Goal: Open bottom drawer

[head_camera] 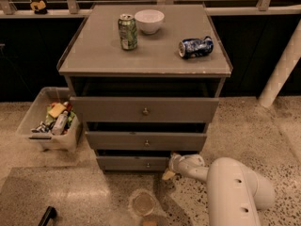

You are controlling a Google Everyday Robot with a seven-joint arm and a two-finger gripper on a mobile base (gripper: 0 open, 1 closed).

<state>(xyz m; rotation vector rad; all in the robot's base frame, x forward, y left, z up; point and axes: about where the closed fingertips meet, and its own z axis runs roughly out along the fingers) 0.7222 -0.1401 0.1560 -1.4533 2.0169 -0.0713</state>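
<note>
The bottom drawer (134, 163) is the slimmest, lowest grey-brown front of the cabinet, with a small round metal knob (148, 165). It stands out a little from the cabinet body, less than the two drawers above it. My gripper (169, 169) is at the drawer front's right end, low near the floor, on a white arm (235, 189) that reaches in from the lower right. A tan fingertip (168, 175) points down to the floor just right of the knob.
The cabinet top (94, 55) holds a green can (127, 31), a white bowl (149, 21) and a blue can (195, 46) lying on its side. A clear bin (37, 133) of items stands at left. A round floor mark (143, 203) lies in front.
</note>
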